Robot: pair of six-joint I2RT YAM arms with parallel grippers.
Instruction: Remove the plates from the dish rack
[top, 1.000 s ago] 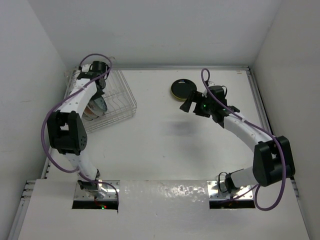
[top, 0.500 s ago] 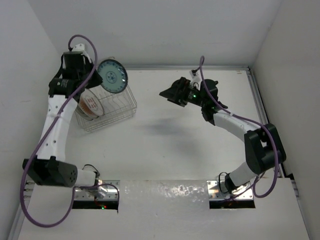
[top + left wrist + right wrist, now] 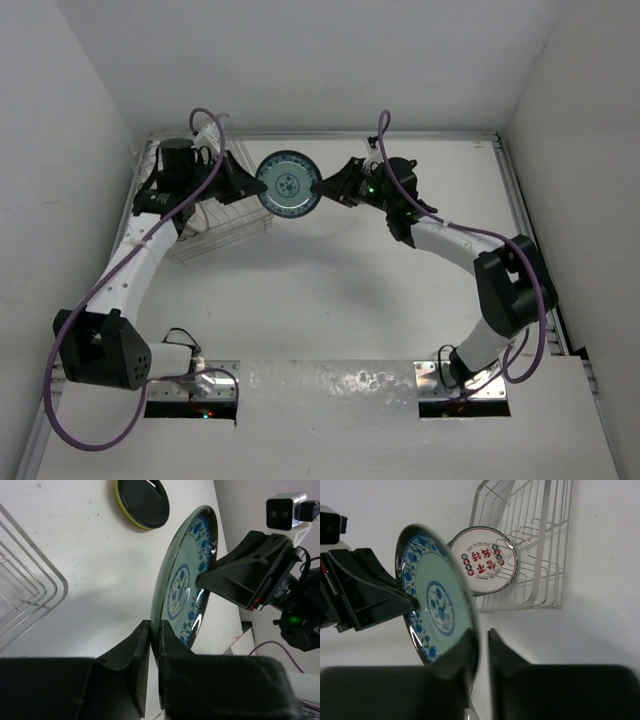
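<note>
A teal-patterned plate (image 3: 288, 185) hangs on edge in mid-air between the two arms, right of the dish rack (image 3: 238, 218). My left gripper (image 3: 253, 183) is shut on its left rim; in the left wrist view the fingers (image 3: 142, 645) pinch the plate (image 3: 182, 580). My right gripper (image 3: 322, 187) is shut on the opposite rim, and in the right wrist view the plate (image 3: 437, 610) runs down between its fingers (image 3: 502, 650). A white plate with red marks (image 3: 482, 560) stands in the dish rack (image 3: 540, 540). A black plate with a yellow rim (image 3: 141, 502) lies flat on the table.
White walls close in the table on the left, back and right. The wire rack's corner (image 3: 30, 580) lies just left of the held plate. The right arm (image 3: 470, 245) arcs over the table's right half.
My left gripper carried the teal-patterned plate from above the rack rightward to mid-table. My right arm swung left to meet it and its open gripper closed on the plate's other rim.
</note>
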